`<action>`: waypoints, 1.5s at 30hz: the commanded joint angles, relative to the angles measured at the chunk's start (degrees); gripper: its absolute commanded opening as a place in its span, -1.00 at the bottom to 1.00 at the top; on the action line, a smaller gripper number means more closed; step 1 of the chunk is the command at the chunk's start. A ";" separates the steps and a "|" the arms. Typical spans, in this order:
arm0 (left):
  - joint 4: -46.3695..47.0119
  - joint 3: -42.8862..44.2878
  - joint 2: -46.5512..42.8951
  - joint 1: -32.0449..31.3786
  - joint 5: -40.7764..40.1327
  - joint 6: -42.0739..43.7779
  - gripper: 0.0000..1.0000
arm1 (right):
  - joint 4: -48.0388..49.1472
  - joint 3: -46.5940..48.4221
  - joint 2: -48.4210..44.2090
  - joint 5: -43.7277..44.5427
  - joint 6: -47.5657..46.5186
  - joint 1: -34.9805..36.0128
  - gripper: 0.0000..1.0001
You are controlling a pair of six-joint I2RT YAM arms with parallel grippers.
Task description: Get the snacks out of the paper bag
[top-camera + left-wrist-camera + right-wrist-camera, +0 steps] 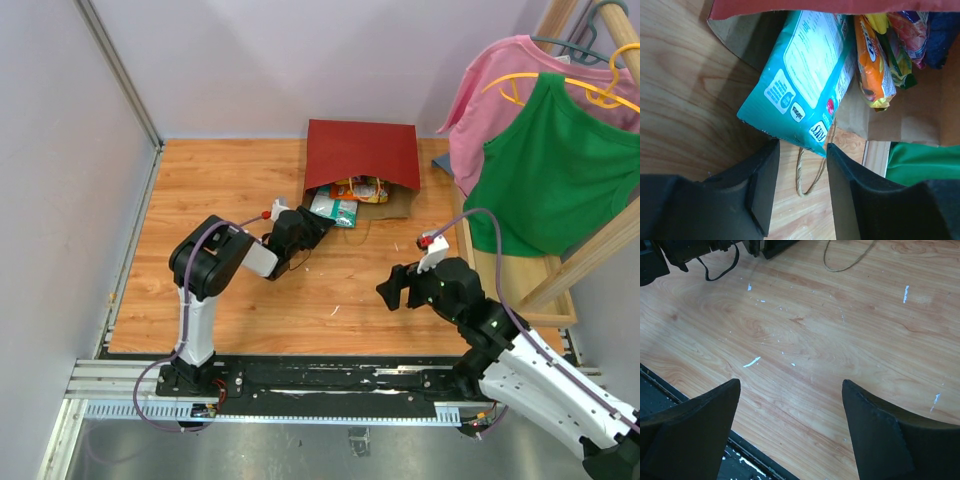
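Note:
The paper bag (360, 152) lies on its side at the back of the table, dark red outside, mouth towards me, with its kraft inside (905, 120) showing in the left wrist view. A teal packet (805, 70) sticks out of the mouth (335, 208). Beside it lie an orange packet (872, 60), a purple-pink packet (910, 30) and something dark blue (942, 30), deeper in. My left gripper (800, 150) is open, its fingertips just short of the teal packet's lower corner, above the twisted handle (810, 170). My right gripper (790, 390) is open and empty over bare wood.
A wooden rack (560, 270) with a pink shirt (500, 80) and a green shirt (560, 170) stands at the right. Grey walls close the left and back. A black rail (330, 375) runs along the near edge.

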 commanded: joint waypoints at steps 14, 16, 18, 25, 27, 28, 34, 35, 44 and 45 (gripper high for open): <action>7.72 0.97 3.15 -0.27 -4.31 -2.45 -0.56 | -3.35 -2.36 -2.85 0.31 0.95 -0.92 0.67; 7.99 0.58 2.69 -0.23 -4.22 -1.54 -0.74 | -3.76 -2.26 -2.92 0.14 0.82 -0.94 0.67; 7.72 0.14 1.92 -0.16 -4.28 -0.31 -0.98 | -4.00 -2.13 -3.00 0.13 0.77 -0.90 0.67; 5.14 -2.72 -5.30 -0.17 -4.81 5.98 -0.99 | -4.26 -2.20 -2.95 -0.22 0.88 -0.90 0.66; 4.66 -4.44 -7.55 -0.23 -3.48 7.10 -0.99 | -4.08 -2.30 -2.97 -0.22 0.95 -0.93 0.66; 4.75 -5.50 -8.49 -0.30 -2.76 7.44 -0.99 | -4.07 -2.31 -2.90 -0.20 1.04 -0.90 0.66; 7.02 -14.16 -15.15 -0.40 -1.01 6.99 -0.99 | -4.27 -2.23 -2.96 0.04 0.82 -0.94 0.65; 7.36 -15.67 -16.29 -0.40 -0.88 6.50 -0.99 | -4.38 -2.13 -2.94 0.04 0.82 -0.91 0.66; 6.53 -27.45 -32.77 -0.07 -3.88 4.41 -0.99 | -4.88 -2.30 -2.69 0.04 0.23 -0.96 0.66; 4.15 -27.87 -35.75 -0.01 -4.66 4.99 -0.99 | -4.92 -2.46 -2.70 0.04 0.19 -0.95 0.66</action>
